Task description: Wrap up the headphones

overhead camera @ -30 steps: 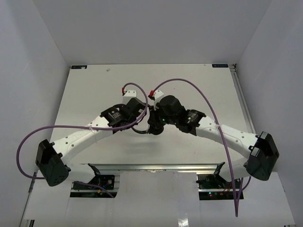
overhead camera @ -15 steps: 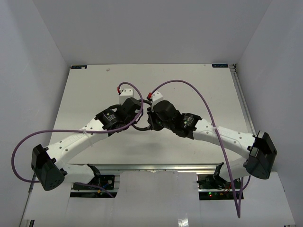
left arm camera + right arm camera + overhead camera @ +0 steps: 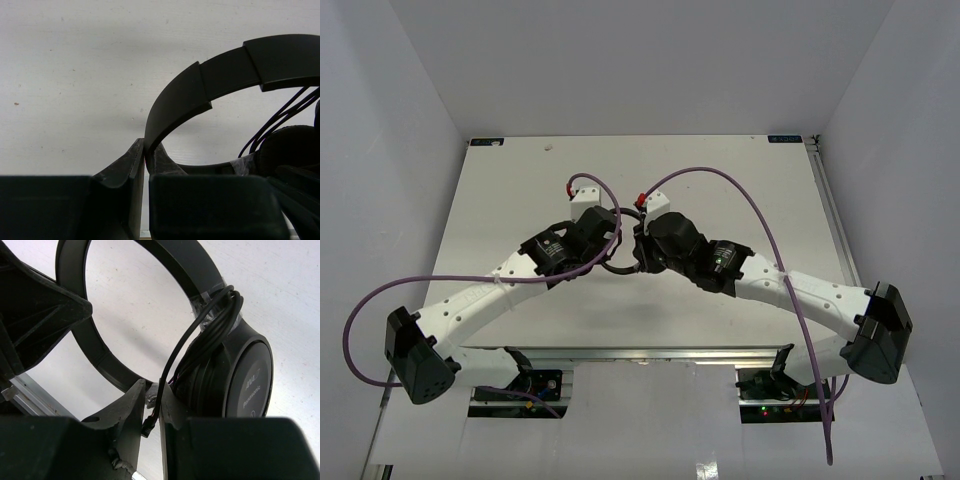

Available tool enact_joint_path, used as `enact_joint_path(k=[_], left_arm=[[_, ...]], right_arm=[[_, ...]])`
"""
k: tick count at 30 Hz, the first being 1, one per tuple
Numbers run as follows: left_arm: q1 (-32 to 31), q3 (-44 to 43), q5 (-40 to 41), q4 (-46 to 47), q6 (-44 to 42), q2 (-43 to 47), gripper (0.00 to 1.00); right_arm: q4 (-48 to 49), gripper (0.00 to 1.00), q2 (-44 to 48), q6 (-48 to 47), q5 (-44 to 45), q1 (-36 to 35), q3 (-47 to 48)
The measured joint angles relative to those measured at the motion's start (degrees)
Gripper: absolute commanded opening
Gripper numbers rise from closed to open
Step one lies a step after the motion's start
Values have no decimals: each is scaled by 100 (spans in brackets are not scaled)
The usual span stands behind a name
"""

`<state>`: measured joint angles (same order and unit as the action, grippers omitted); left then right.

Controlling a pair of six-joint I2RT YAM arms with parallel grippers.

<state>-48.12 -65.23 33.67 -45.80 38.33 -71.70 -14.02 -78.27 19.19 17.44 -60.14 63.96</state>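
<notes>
The black headphones (image 3: 623, 262) hang between my two grippers at the table's middle. My left gripper (image 3: 145, 152) is shut on the arched headband (image 3: 210, 82). My right gripper (image 3: 151, 397) is part open around the thin dark cord (image 3: 170, 365) near its plug end (image 3: 148, 426). The cord is looped several times around the band above a round earcup (image 3: 245, 377). The other earcup (image 3: 292, 147) shows dimly in the left wrist view. From above, the wrists cover most of the headphones.
Thick purple robot cables (image 3: 740, 200) arc over both arms. The white table (image 3: 520, 190) extends around the grippers, with a metal rail (image 3: 830, 210) along its right edge and white walls on three sides.
Both grippers rose slightly with the headphones between them. The right gripper turned slightly.
</notes>
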Motion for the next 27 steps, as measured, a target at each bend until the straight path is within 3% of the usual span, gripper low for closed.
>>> enact_joint_path(k=[27], left_arm=[[0, -234, 320, -523, 99, 11, 0]], right_arm=[[-31, 34, 63, 8, -98, -204, 51]])
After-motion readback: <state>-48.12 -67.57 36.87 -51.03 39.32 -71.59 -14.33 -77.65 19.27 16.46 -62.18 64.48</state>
